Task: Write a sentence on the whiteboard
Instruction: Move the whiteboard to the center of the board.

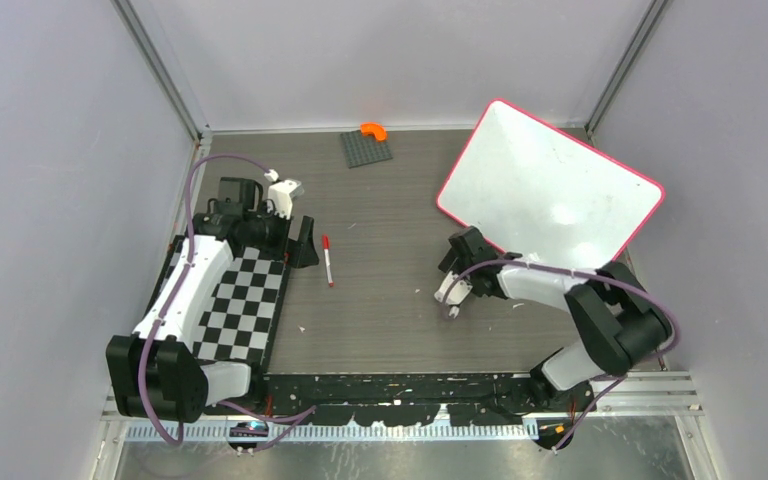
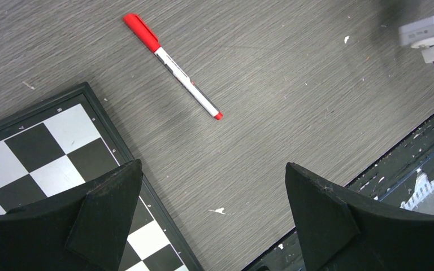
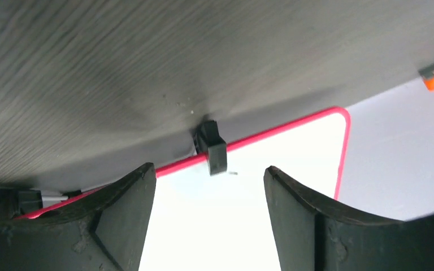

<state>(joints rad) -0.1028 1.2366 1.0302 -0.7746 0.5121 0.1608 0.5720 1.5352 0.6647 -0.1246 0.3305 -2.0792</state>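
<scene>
Two black arm bases sit closest, at the bottom of the high view. Up on the right is the whiteboard, turned crooked, with no words on it that I can see. I cannot tell if it lies flat. The right gripper is just beside its lower left edge. A red pen lies on the table, well apart from the board and near the left gripper.

From the left wrist, that gripper's fingers stand wide open and hold nothing. The pen lies ahead of them with its cap on, next to a checkerboard mat.

From the right wrist, the fingers are wide open too, with nothing between them. The board's pink edge and a black clip sit just past the tips.

I think the board could slide if those fingers bump it. A capped pen would leave no mark.
</scene>
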